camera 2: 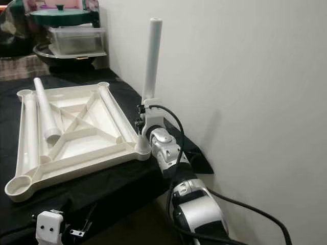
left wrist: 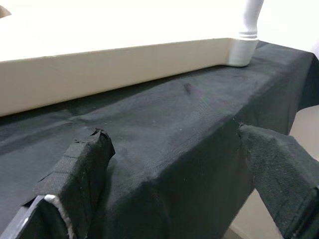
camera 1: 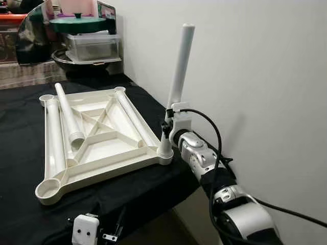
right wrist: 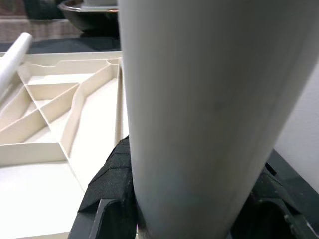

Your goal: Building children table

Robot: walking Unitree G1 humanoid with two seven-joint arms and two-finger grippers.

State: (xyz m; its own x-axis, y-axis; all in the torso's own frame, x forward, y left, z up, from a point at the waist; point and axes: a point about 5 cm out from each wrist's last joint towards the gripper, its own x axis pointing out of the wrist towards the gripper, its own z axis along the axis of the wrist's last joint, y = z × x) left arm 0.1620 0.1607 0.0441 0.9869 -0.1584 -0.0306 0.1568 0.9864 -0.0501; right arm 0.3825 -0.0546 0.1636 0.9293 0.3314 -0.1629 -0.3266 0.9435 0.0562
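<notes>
A cream table top (camera 1: 102,176) lies upside down on a black-clothed table (camera 1: 148,191). One white leg (camera 1: 180,66) stands upright in its near right corner socket (camera 1: 165,153). My right gripper (camera 1: 169,121) is shut on this leg just above the socket; in the right wrist view the leg (right wrist: 199,114) sits between the black fingers (right wrist: 112,184). A loose leg (camera 1: 69,115) with a threaded end lies across the table top. My left gripper (left wrist: 169,134) is open, low at the table's front edge, with nothing between its fingers.
At the back left stand a clear plastic box (camera 1: 93,46), a green lid (camera 1: 77,23) and a dark bowl (camera 1: 87,64). A white wall (camera 1: 255,76) runs close along the table's right side. A black cable (camera 1: 212,132) loops over my right arm.
</notes>
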